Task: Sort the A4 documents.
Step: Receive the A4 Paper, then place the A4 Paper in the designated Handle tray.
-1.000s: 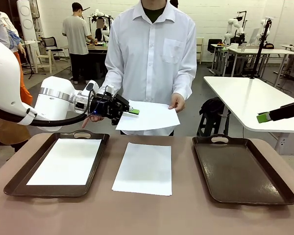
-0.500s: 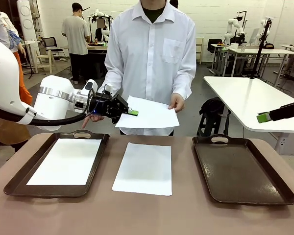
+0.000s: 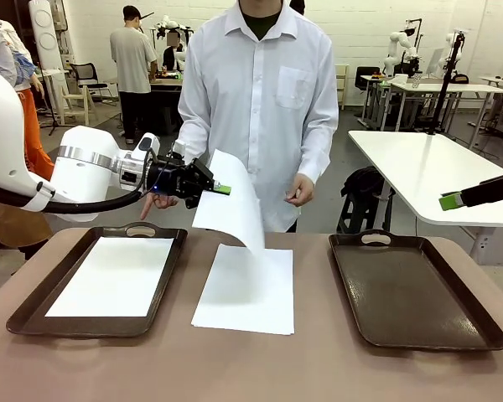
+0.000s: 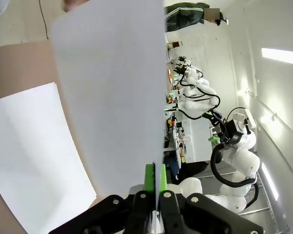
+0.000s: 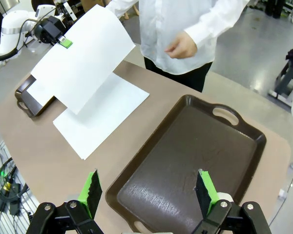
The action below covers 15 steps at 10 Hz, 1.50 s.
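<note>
Left gripper (image 3: pixel 222 189): black jaws clenched, green pads pinching the edge of the held sheet (image 3: pixel 235 205).
Held sheet: thin, plain white A4 document, limp and curling, hanging in the air over the far end of the middle sheet (image 3: pixel 245 289).
Middle sheet: flat white rectangle on the matte tan table (image 3: pixel 318 368), between the trays.
Tray sheet (image 3: pixel 113 275): smooth white page lying inside the left tray (image 3: pixel 33 310).
Right tray (image 5: pixel 195 156): dark brown, glossy, rounded corners, cut-out handles.
Right gripper (image 5: pixel 147 187): jaws spread wide, grasping nothing.
Person's hand (image 3: pixel 300 191): apart from the held sheet.
</note>
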Motion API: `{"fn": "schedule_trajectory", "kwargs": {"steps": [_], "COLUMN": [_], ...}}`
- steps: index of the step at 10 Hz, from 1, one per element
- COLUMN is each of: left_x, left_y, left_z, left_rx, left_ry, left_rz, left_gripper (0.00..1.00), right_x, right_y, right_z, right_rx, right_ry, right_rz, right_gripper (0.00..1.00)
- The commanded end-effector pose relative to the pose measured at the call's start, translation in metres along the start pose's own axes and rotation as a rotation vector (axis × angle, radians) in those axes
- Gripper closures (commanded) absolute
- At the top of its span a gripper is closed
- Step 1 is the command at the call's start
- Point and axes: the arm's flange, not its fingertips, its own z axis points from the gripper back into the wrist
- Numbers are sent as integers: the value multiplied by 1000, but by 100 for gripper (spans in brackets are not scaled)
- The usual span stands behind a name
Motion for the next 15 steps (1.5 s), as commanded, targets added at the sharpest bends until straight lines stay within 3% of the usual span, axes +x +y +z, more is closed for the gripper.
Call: {"fn": "schedule_trajectory", "kwargs": {"steps": [1, 15], "left_x": [2, 2], "left_y": [3, 3], "left_z": [-7, -7], "left_rx": [-7, -7], "left_ry": [11, 11], "left_rz": [0, 0], "left_gripper": [100, 100], "right_x": [-1, -1], "right_y": [-2, -2], "right_z": [-2, -2], "right_rx": [16, 16], "right_ry": [-5, -5], "right_rz": [-6, -6], "right_gripper": [0, 0]}}
